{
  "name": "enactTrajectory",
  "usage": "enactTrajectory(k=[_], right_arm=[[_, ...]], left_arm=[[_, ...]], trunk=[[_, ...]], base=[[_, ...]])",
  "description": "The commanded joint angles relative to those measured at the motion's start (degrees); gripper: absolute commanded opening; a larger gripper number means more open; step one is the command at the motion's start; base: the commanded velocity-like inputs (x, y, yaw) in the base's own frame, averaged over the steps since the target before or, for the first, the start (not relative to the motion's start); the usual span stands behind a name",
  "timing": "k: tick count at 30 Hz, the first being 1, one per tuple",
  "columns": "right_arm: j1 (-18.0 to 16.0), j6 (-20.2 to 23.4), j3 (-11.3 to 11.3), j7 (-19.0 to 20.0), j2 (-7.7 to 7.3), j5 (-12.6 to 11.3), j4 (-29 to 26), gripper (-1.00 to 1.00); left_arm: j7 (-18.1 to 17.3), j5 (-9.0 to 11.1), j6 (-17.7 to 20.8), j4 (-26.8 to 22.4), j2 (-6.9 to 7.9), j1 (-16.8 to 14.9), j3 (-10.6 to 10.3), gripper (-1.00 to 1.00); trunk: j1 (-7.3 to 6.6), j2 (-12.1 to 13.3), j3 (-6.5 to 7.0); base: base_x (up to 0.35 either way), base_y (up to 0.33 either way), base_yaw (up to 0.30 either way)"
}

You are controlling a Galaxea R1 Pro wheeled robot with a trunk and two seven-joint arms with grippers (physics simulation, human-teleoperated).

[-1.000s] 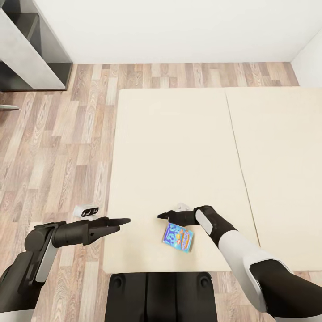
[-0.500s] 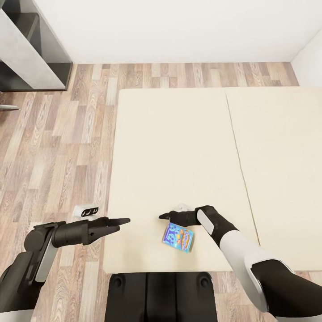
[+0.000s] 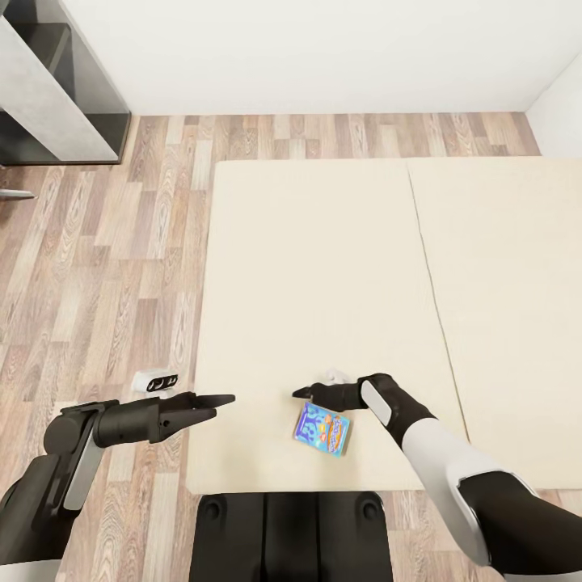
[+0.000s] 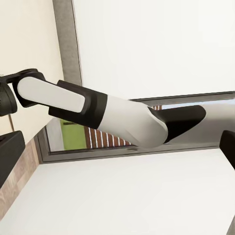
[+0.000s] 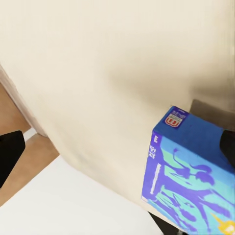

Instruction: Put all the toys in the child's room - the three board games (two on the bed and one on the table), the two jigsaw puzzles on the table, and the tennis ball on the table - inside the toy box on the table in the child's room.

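Observation:
The small blue board game (image 3: 322, 428) lies flat on the cream bed (image 3: 323, 267), close to the near edge of its left panel. My right gripper (image 3: 301, 394) is open just beyond the box's far left corner, low over the mattress and apart from the box. In the right wrist view the blue box (image 5: 191, 166) sits beside one black fingertip (image 5: 228, 143), with the mattress behind it. My left gripper (image 3: 220, 402) is open at the bed's near left corner and holds nothing. The left wrist view looks across at my right arm (image 4: 103, 110).
The seam (image 3: 432, 283) splits the bed into two panels. Wood-plank floor (image 3: 113, 267) runs along the bed's left side and far end. The table's dark grey shelf section (image 3: 48, 89) stands at the far left against the white wall. My base (image 3: 291, 525) touches the bed's near edge.
My right gripper has slid slightly to the right and nearer, toward the blue box. The left arm and the box have stayed where they were.

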Motion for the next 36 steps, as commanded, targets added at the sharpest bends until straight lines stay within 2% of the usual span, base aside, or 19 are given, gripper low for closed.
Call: enactTrajectory(k=[1,11,36], right_arm=[[0.1,0.1,0.2,0.1,-0.13,0.0,0.0,1.00],[1.0,0.0,0.2,0.1,-0.92,0.0,0.0,1.00],[1.1,0.2,0.2,0.5,-1.43,-0.1,-0.4,1.00]], left_arm=[[-0.2,0.0,0.6,0.0,0.02,0.0,0.0,1.00],[-0.2,0.0,0.6,0.0,0.09,0.0,0.0,1.00],[-0.2,-0.2,0.6,0.0,0.13,0.0,0.1,1.00]], trunk=[[0.03,-0.1,-0.06],[0.03,-0.1,-0.06],[0.03,-0.1,-0.06]], base=[[0.000,0.000,0.000],[0.000,0.000,0.000],[0.000,0.000,0.000]])
